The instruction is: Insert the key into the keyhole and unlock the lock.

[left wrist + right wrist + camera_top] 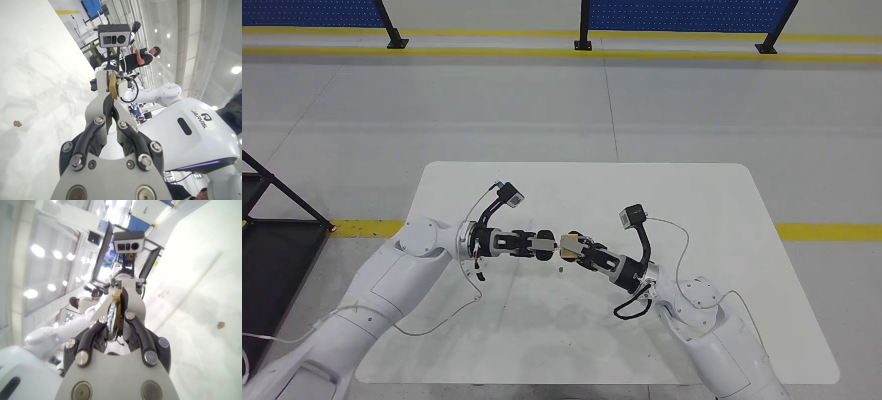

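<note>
A logo with a short line of print is borne on a white panel [145, 209] in the room behind; it is too small to be read with certainty. No other legible text is shown, save "JARVIS" on the robot's white body.

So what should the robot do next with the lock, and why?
Probably a small twist of the left gripper, to turn the key. Its shut tips sit against the end of the brass lock, which the right gripper clamps above the table. The key itself is hidden, so I'm guessing it's in.
</note>
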Robot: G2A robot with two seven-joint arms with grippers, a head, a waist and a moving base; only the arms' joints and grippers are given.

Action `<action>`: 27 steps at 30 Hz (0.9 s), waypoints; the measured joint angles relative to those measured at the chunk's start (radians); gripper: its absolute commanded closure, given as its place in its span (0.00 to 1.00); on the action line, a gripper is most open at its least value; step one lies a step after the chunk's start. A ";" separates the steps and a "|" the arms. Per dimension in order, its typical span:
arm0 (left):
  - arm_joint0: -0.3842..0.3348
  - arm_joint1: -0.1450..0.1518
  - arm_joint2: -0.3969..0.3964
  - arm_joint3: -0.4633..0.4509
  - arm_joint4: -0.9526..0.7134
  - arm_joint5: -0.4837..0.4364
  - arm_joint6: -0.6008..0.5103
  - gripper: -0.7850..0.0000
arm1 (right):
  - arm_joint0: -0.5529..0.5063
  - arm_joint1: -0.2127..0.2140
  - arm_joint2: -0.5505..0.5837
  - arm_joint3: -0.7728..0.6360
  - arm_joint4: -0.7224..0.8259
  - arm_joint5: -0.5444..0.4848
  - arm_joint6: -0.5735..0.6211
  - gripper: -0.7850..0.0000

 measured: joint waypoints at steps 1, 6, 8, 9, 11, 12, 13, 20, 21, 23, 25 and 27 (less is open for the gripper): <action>0.000 -0.001 -0.003 0.001 0.007 -0.003 0.003 1.00 | 0.000 0.000 0.000 0.000 0.000 0.000 0.000 1.00; 0.007 -0.003 -0.015 -0.006 0.058 -0.030 0.030 1.00 | 0.000 0.000 0.000 0.000 0.000 0.000 0.000 1.00; 0.010 -0.003 -0.019 -0.013 0.076 -0.036 0.036 1.00 | 0.000 0.000 0.000 0.000 0.000 0.000 0.000 1.00; 0.011 -0.003 -0.022 -0.016 0.086 -0.040 0.040 1.00 | 0.000 0.000 0.000 0.000 0.000 0.000 0.000 1.00; 0.015 -0.002 -0.028 -0.024 0.108 -0.052 0.052 1.00 | 0.000 0.000 0.000 0.000 0.000 0.000 0.000 1.00; 0.017 -0.002 -0.030 -0.028 0.115 -0.056 0.056 1.00 | 0.000 0.000 0.000 0.000 0.000 0.000 0.000 1.00; 0.020 -0.002 -0.032 -0.031 0.121 -0.059 0.059 1.00 | 0.000 0.000 0.000 0.000 0.000 0.000 0.000 1.00; 0.036 0.003 -0.050 -0.060 0.169 -0.088 0.088 1.00 | 0.000 0.000 0.000 0.000 0.000 0.000 0.000 1.00; 0.039 0.003 -0.052 -0.064 0.172 -0.091 0.091 1.00 | 0.000 0.000 0.000 0.000 0.000 0.000 0.000 1.00; 0.044 0.005 -0.056 -0.072 0.178 -0.094 0.094 1.00 | 0.000 0.000 0.000 0.000 0.000 0.000 0.000 1.00; 0.048 0.007 -0.060 -0.078 0.182 -0.098 0.098 1.00 | 0.000 0.000 0.000 0.000 0.000 0.000 0.000 1.00; 0.052 0.009 -0.064 -0.085 0.190 -0.104 0.104 1.00 | 0.000 0.000 0.000 0.000 0.000 0.000 0.000 1.00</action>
